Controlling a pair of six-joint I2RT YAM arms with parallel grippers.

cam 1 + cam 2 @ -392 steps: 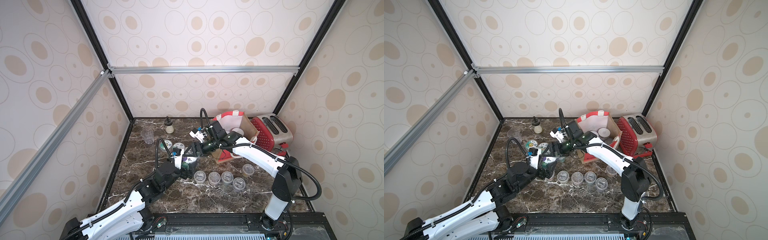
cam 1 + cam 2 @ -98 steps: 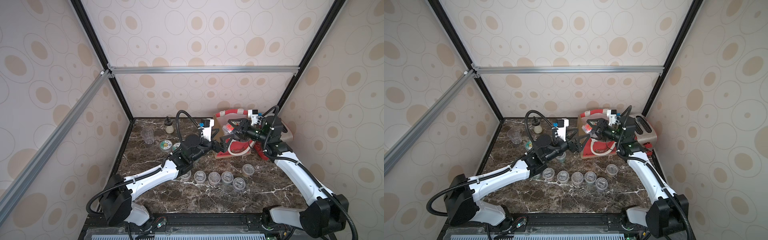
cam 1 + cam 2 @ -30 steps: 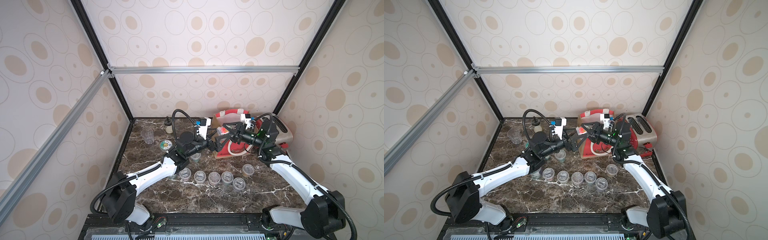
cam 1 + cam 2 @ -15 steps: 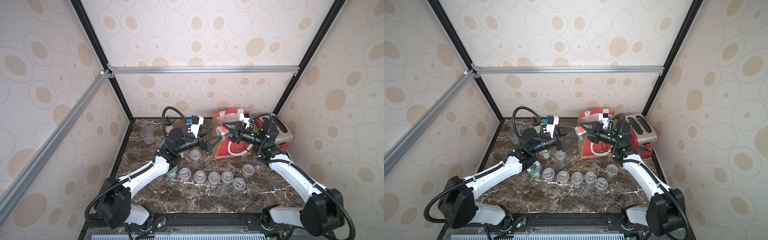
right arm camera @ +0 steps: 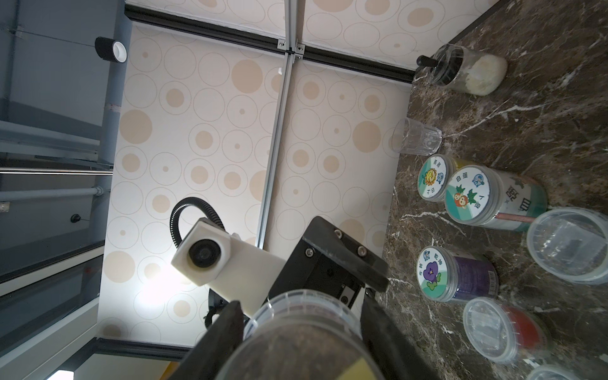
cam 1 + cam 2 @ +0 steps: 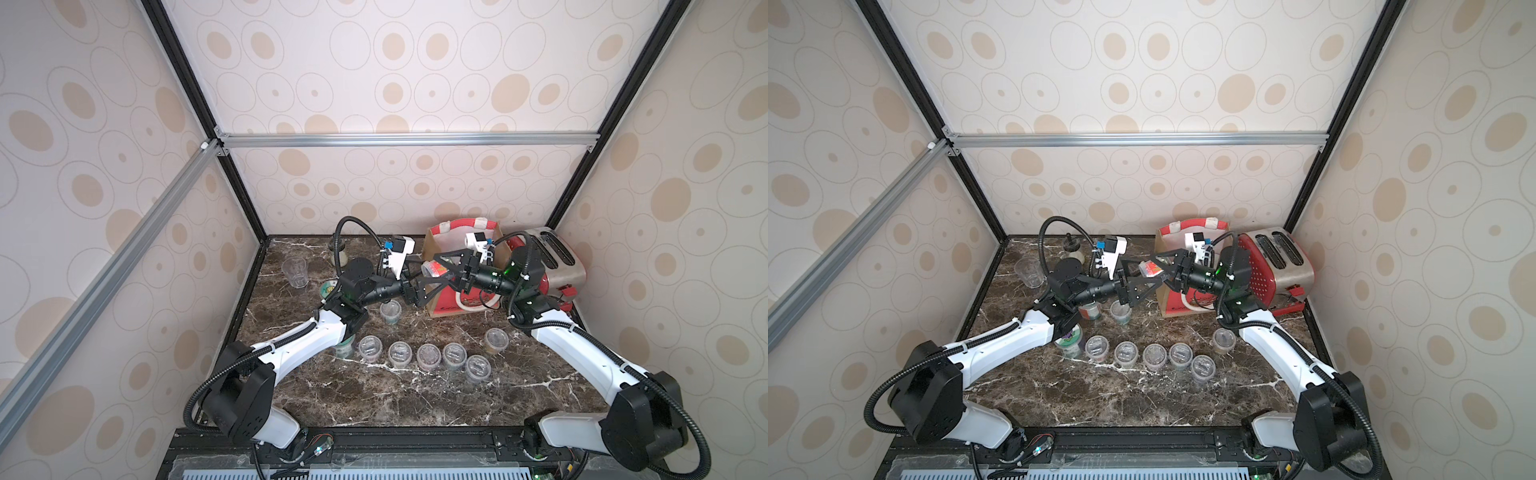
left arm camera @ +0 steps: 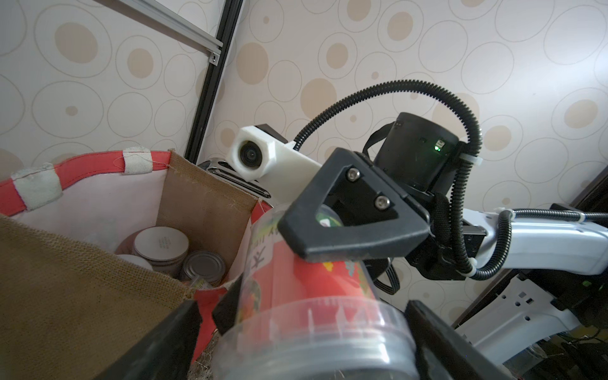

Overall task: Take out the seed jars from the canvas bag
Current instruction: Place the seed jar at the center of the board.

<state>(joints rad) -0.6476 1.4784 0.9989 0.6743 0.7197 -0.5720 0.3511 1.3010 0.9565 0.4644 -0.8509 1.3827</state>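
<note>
Red-labelled seed jar (image 6: 434, 269): lying on its side in the air above the marble table (image 6: 374, 399). It is outside the canvas bag (image 6: 461, 224) and just beside the bag's side that faces the left arm.

Right gripper (image 5: 301, 306): clamped across the jar's body. One of its fingers (image 7: 345, 227) presses on the red label.

Left gripper (image 7: 302, 316): jaws spread wide, one on each side of the jar's clear lid end. A gap shows on one side. I cannot tell whether the other side touches.

The two grippers point at each other, with the jar between them.

Inside the bag: a white-lidded jar (image 7: 161, 245) sits on the bottom.

On the table: a row of short clear-lidded jars (image 6: 428, 355) stands nearer the arm bases, well apart from the held jar.
</note>
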